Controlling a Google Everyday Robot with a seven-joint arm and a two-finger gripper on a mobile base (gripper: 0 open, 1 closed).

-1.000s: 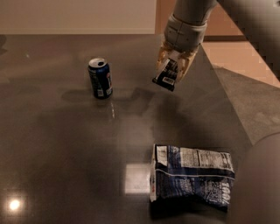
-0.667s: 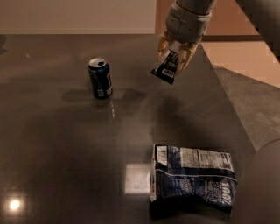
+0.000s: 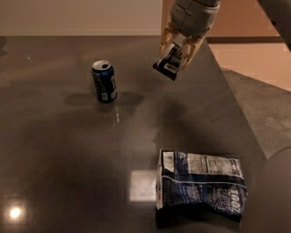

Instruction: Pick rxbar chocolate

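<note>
A dark, glossy tabletop (image 3: pixel 59 150) fills most of the camera view. Near its lower left corner sits a small round glare spot (image 3: pixel 15 212). Further right, toward the back, a dark blue soda can (image 3: pixel 104 81) stands upright on the tabletop, alone and well apart from everything else. Its silver top shows a dark patch, and whether anything is inside cannot be told. A faint shadow spreads on either side of its base.

Right of the can and nearer the camera, a pale square reflection (image 3: pixel 143 185) lies on the surface, just beside the left edge of the chip bag.

At the upper middle-right, the grey arm (image 3: pixel 193 13) comes down from the top edge. Its end effector (image 3: pixel 176 54) hangs above the tabletop, its two tan fingers (image 3: pixel 166 38) closed on the rxbar chocolate (image 3: pixel 169 63). The black wrapper is tilted, its lower end with the small white label patch poking out below the fingers, clear of the surface.

In the lower right, the blue-and-white chip bag (image 3: pixel 200 184) lies flat and crinkled on the tabletop, printed panel up. Its contents are not visible, nor can it be told whether it is sealed. Beyond the tabletop's right edge lies light floor (image 3: pixel 254 63).
</note>
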